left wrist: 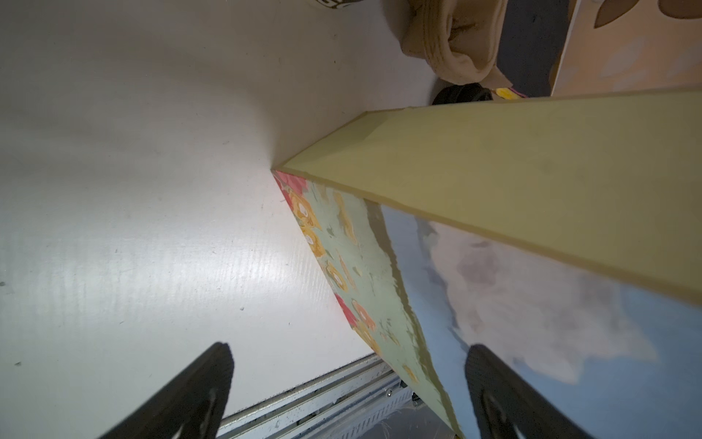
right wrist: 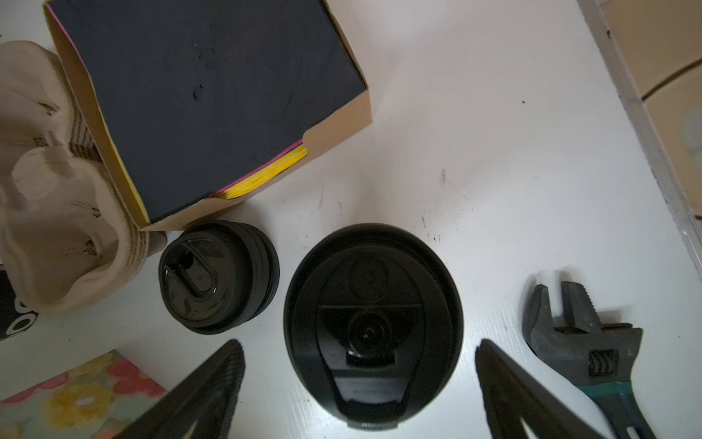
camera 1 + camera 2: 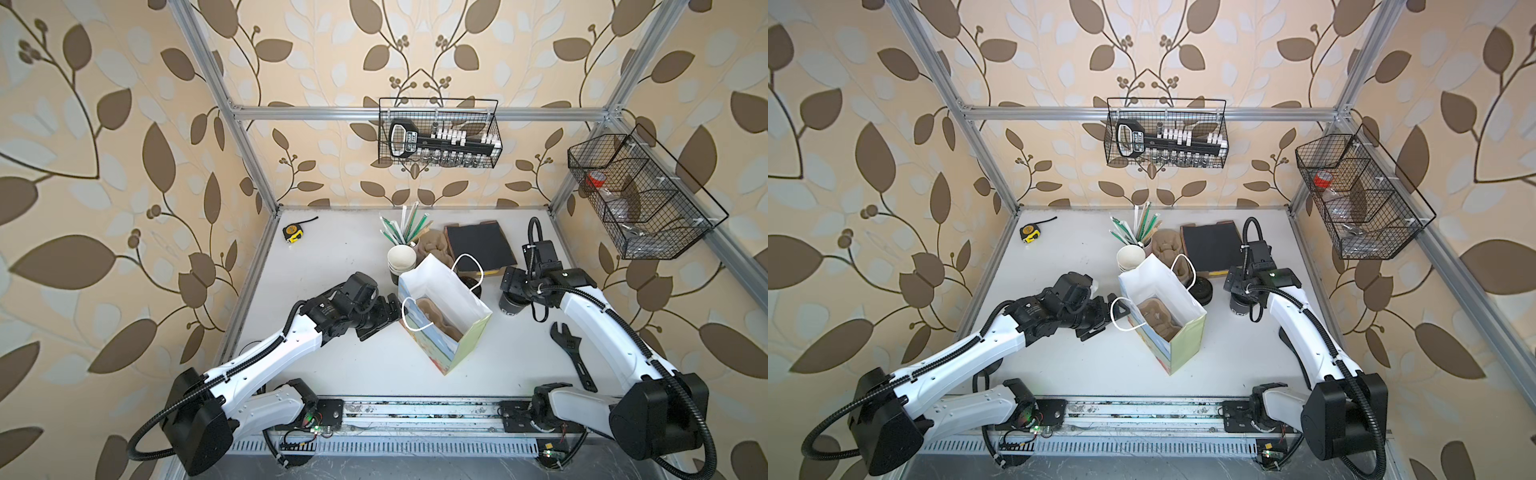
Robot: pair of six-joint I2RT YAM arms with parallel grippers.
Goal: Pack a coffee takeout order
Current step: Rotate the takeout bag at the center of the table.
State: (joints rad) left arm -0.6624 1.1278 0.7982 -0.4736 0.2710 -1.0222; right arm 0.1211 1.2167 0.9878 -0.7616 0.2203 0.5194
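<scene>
lidded black cup (image 2: 374, 323) upright on the tabletop (image 2: 494, 152), just beside a stack of lids (image 2: 218, 277). above it, right end effector (image 2: 359, 345), spread wide, gripping nothing. cup carrier (image 3: 436, 318) down inside the paper bag (image 3: 432, 282). left end effector (image 1: 348, 349) wide too, close beside the bag.

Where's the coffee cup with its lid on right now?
In the right wrist view, the lidded black cup stands below the open right gripper, between a lid stack and a wrench.

Glossy plastic lid (image 2: 374, 323), rough pulp carriers (image 2: 57, 220), smooth paper bag (image 1: 532, 182).
</scene>
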